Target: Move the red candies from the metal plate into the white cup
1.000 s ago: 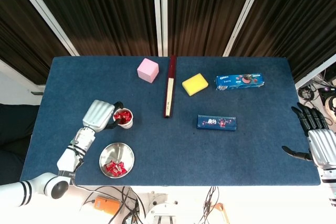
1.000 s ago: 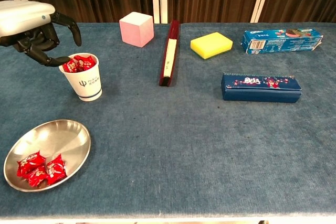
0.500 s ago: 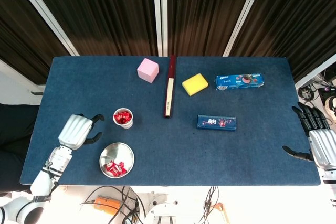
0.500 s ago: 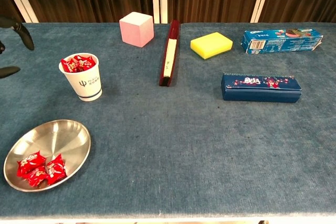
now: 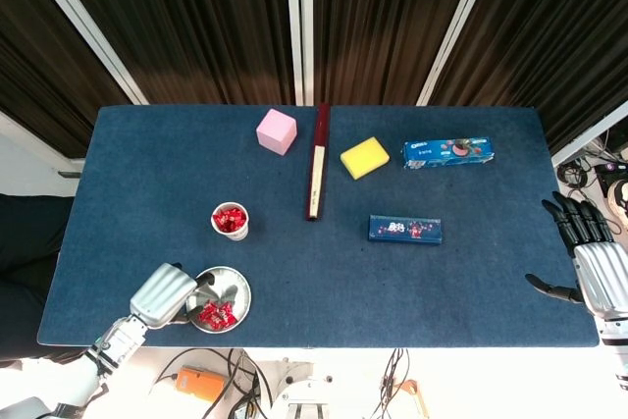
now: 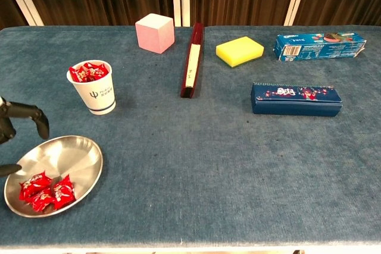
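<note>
A metal plate (image 5: 234, 285) (image 6: 71, 154) near the front left table edge holds a few red candies (image 5: 216, 315) (image 6: 46, 191). Behind it stands the white cup (image 5: 232, 222) (image 6: 93, 88), with red candies heaped inside. My left hand (image 5: 169, 293) (image 6: 18, 124) hovers at the plate's left rim, fingers spread over it and holding nothing. My right hand (image 5: 587, 262) rests open at the far right table edge, seen only in the head view.
A pink cube (image 5: 277, 130), a long dark red box (image 5: 317, 160), a yellow sponge (image 5: 364, 157), a blue cookie box (image 5: 448, 152) and a dark blue case (image 5: 404, 229) lie on the blue table further back and right.
My left hand has left the cup and moved back toward the front edge, down to the plate's left rim. The right hand has barely shifted.
</note>
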Robot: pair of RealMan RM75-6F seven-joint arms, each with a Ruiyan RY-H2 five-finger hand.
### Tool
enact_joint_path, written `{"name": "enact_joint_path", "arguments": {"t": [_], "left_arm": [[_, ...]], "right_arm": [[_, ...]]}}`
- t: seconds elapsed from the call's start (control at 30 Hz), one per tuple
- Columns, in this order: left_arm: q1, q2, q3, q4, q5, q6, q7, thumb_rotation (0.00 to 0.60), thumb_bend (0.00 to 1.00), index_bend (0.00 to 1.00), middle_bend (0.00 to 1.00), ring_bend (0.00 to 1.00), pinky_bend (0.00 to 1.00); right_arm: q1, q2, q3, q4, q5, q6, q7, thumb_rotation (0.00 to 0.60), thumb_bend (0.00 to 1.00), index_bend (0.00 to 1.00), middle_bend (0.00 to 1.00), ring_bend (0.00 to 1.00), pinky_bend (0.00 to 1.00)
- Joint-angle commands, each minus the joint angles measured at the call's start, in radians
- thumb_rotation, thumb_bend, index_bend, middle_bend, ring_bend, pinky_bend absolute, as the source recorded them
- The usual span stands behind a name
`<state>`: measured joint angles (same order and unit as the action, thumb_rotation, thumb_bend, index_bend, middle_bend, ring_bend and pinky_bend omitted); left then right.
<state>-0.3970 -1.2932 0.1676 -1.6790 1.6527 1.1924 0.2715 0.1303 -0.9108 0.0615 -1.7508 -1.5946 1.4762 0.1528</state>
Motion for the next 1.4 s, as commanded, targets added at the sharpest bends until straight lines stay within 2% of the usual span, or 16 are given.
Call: {"name": "enact_joint_path", "arguments": {"t": [0.03, 0.27, 0.93, 1.4], "left_arm": [[-0.006, -0.023, 0.010, 0.017, 0.009, -0.029, 0.011, 0.600, 0.21, 0.40, 0.89, 0.81, 0.60], [-0.009, -0.050, 0.006, 0.048, -0.011, -0.076, 0.046, 0.600, 0.25, 0.42, 0.89, 0.81, 0.60], [-0.008, -0.061, 0.002, 0.072, -0.036, -0.126, 0.054, 0.600, 0.26, 0.44, 0.89, 0.81, 0.61], [-0.021, -0.076, -0.003, 0.100, -0.041, -0.156, 0.024, 0.600, 0.42, 0.54, 0.89, 0.81, 0.60]], "right_arm": [[-0.001, -0.001, -0.001, 0.001, 0.000, 0.000, 0.000, 0.600, 0.21, 0.00, 0.03, 0.00, 0.08], [-0.005, -0.003, -0.003, 0.004, 0.001, 0.005, 0.002, 0.600, 0.21, 0.00, 0.03, 0.00, 0.08], [-0.007, -0.003, -0.004, -0.007, 0.004, 0.004, -0.011, 0.600, 0.21, 0.00, 0.03, 0.00, 0.08], [-0.005, -0.003, -0.003, -0.012, 0.007, -0.001, -0.021, 0.600, 0.21, 0.00, 0.03, 0.00, 0.08]]}}
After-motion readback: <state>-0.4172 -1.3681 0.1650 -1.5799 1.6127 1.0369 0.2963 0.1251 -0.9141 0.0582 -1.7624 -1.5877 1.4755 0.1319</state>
